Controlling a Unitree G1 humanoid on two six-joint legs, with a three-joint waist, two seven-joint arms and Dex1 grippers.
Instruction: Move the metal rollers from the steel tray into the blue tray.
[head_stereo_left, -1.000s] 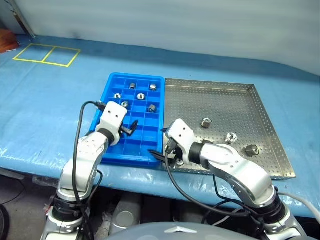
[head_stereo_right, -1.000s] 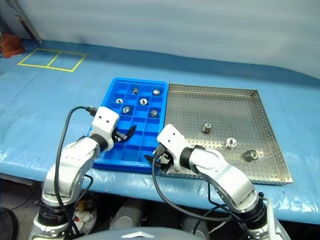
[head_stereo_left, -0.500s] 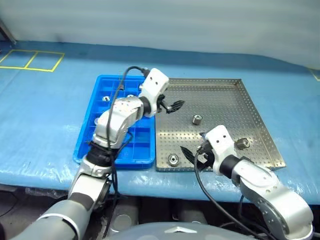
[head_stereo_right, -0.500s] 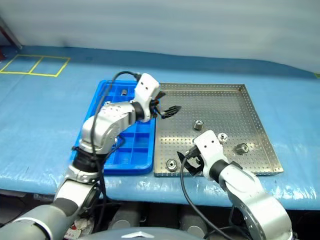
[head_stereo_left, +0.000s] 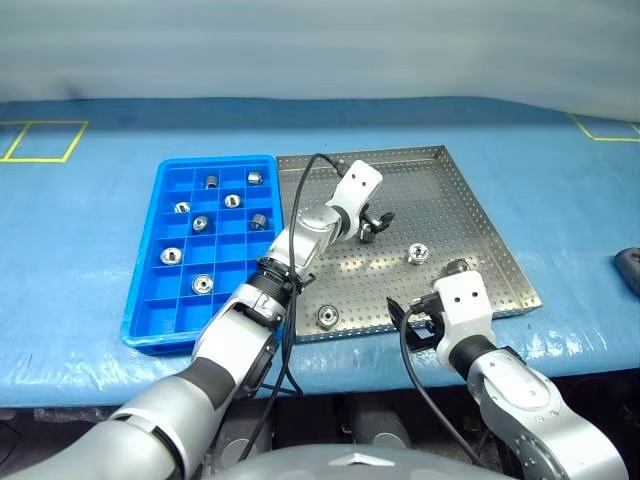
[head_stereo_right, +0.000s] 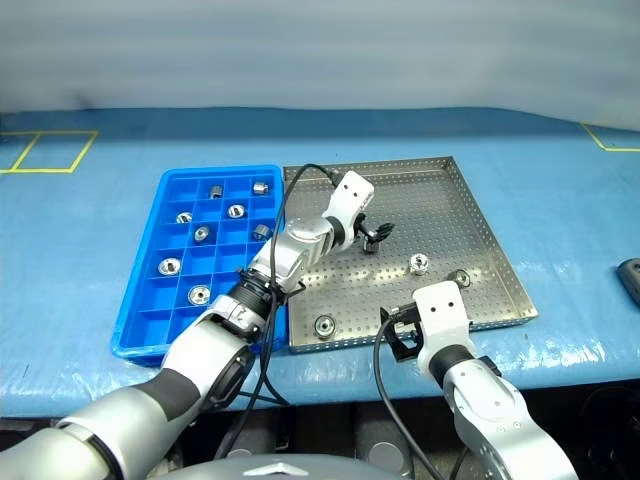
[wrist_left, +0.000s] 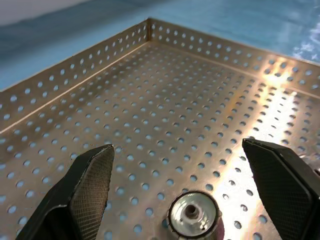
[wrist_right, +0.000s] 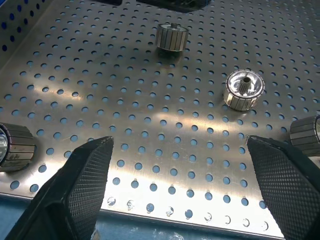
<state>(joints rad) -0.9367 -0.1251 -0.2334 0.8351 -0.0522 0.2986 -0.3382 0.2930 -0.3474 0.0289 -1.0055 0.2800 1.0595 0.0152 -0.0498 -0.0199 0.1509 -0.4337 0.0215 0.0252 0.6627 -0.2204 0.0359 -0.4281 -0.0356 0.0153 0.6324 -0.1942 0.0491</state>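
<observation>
The left gripper hung over the centre of the steel tray, jaws spread wide and empty, one roller on the floor between its fingers. The right gripper was released at the tray's lower edge. Four metal rollers lay on the steel tray; eight sat in compartments of the blue tray, left of centre.

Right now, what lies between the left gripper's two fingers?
In the left wrist view, one metal roller stands on the steel tray between the open left gripper fingers, not touching either.
</observation>
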